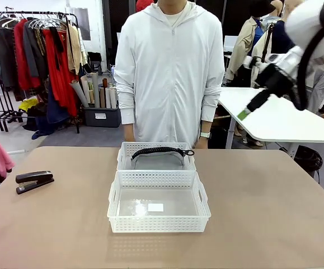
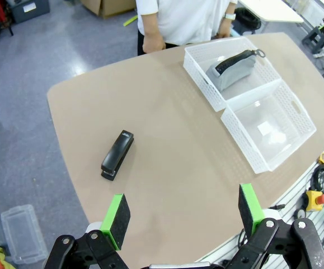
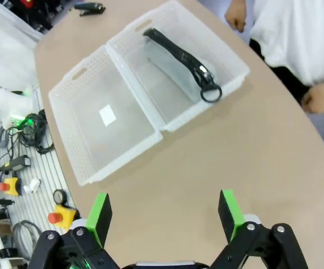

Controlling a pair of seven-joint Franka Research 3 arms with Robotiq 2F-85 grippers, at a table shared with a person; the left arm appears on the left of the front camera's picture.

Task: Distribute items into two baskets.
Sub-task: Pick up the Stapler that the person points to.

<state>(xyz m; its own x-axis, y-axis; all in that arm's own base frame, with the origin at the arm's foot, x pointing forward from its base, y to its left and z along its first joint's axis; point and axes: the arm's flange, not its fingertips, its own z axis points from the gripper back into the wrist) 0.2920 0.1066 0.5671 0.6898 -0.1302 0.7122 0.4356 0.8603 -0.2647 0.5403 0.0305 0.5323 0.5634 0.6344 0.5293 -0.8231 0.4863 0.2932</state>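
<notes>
Fingers of the left gripper (image 2: 183, 210) are standing wide apart above the table (image 2: 167, 112), holding nothing, and the right gripper (image 3: 164, 214) is hanging spread and empty too (raised high at the right side). The black stapler (image 1: 34, 181) is lying on the table's left side, well apart from both baskets. The grey pouch (image 1: 159, 161) is resting in the far basket (image 1: 129, 150); the near basket (image 1: 159, 224) is showing a white label (image 1: 155, 207) on its bottom.

The light brown, round-cornered table (image 1: 262, 210) carried three items. A black desk stapler (image 1: 34, 181) lay near the robot's left edge. It was well apart from two white perforated plastic baskets at the middle, where the nearer basket (image 1: 158, 223) and farther basket (image 1: 125, 154) stood touching.
</notes>
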